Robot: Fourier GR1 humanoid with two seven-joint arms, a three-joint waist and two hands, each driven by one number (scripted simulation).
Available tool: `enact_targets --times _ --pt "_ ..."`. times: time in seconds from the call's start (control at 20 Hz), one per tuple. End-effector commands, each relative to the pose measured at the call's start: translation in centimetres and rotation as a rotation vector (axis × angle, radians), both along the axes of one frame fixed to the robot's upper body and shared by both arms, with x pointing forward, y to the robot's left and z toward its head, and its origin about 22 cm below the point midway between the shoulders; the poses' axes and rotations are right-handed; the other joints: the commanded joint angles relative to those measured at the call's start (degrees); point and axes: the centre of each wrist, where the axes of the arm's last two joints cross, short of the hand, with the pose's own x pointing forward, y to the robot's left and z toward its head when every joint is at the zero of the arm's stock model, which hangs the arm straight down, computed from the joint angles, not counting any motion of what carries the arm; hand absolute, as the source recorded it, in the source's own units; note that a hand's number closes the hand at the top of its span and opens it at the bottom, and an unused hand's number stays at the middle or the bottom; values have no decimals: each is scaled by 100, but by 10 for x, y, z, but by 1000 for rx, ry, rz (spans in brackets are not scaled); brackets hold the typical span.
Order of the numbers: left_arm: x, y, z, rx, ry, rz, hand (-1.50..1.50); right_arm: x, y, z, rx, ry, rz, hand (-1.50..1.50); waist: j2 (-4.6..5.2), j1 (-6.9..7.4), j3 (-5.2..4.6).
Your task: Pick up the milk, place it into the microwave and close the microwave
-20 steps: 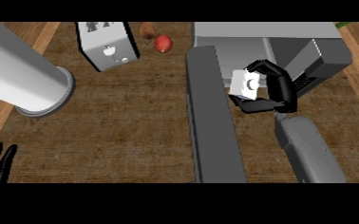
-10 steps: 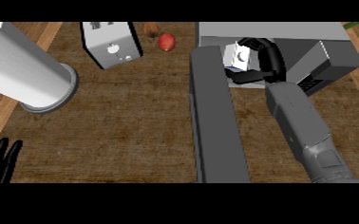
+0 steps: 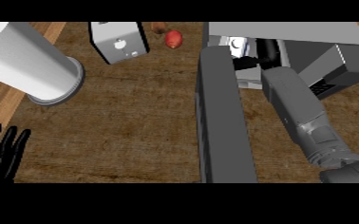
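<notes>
The milk [image 3: 237, 46] sat at the mouth of the open microwave [image 3: 294, 29], a white carton just past the far end of the door [image 3: 223, 123], which lay swung out flat as a long grey slab over the counter [image 3: 140, 123]. The right hand [image 3: 270, 52] was right up against the carton's right side, reaching in to the right of the door, and its black fingers were curled round the milk, with a dark part crossing just below the carton; the grey forearm [image 3: 301, 114] covered much of the hand, so how far the thumb wrapped could not be made out. The carton looked roughly upright, though whether it rested on the microwave's floor could not be told. The left hand [image 3: 10, 152] showed at the lower left edge, fingers straight and pointing up, touching nothing. The counter was dark brown wood grain, with a lighter wooden strip [image 3: 8, 102] along its left side. A big white cylinder [image 3: 35, 69] stood at the left, a silver toaster [image 3: 119, 42] near the back, and a small red fruit [image 3: 173, 39] just beside it, between the toaster and the microwave.
</notes>
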Motion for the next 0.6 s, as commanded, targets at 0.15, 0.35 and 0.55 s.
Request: enact_targets --times 0.15,0.35,0.55 --pt "13 -7 4 0 -4 -36 -150 9 4 13 -88 -30 -72 150 98 151 7" --pt "16 -4 6 8 -37 -61 -150 13 -3 21 -53 -3 -169 150 181 329 11" --pt "17 -8 4 31 -16 -25 -150 14 -7 23 -33 0 -363 150 200 336 13"
